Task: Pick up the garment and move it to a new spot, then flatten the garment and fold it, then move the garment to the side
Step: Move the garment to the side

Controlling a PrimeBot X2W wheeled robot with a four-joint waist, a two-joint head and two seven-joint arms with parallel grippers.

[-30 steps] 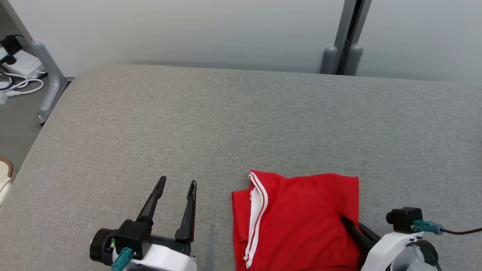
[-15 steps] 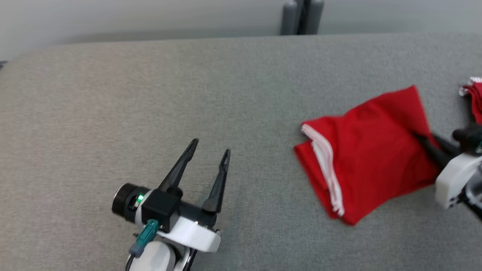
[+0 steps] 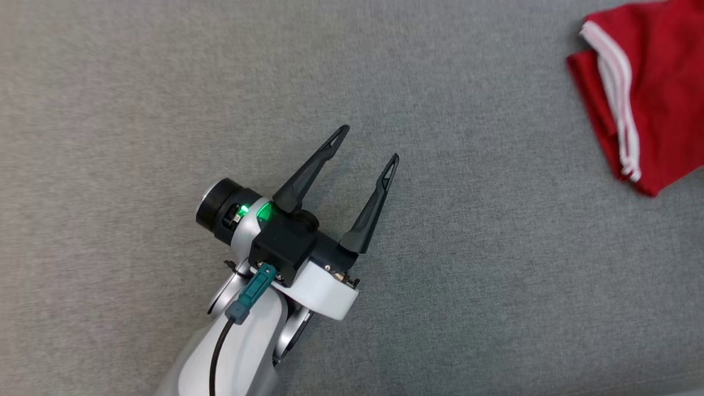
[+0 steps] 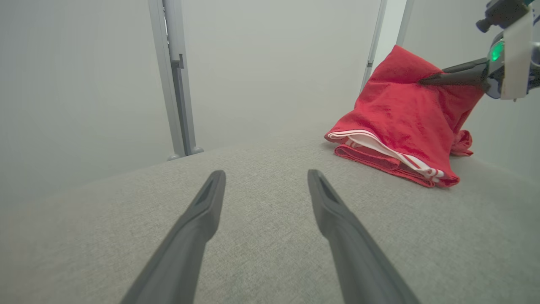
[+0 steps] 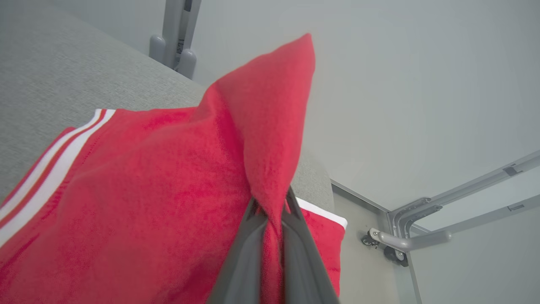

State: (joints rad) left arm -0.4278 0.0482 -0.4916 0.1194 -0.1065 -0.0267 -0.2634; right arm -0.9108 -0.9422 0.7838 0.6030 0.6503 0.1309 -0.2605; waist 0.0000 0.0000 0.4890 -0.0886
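We carry the folded garment (image 3: pixel 654 110) aside, right end effector (image 5: pixel 271 207) clamped on it, left end effector (image 3: pixel 368 144) apart; next, release at the tabletop's (image 3: pixel 165 110) edge.

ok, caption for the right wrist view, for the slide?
Right gripper shut on a raised fold of the red, white-striped garment, over the grey fabric surface.

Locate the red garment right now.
The red garment lies at the head view's upper right on the grey surface, well right of the open left hand; the right hand pinches one raised corner.
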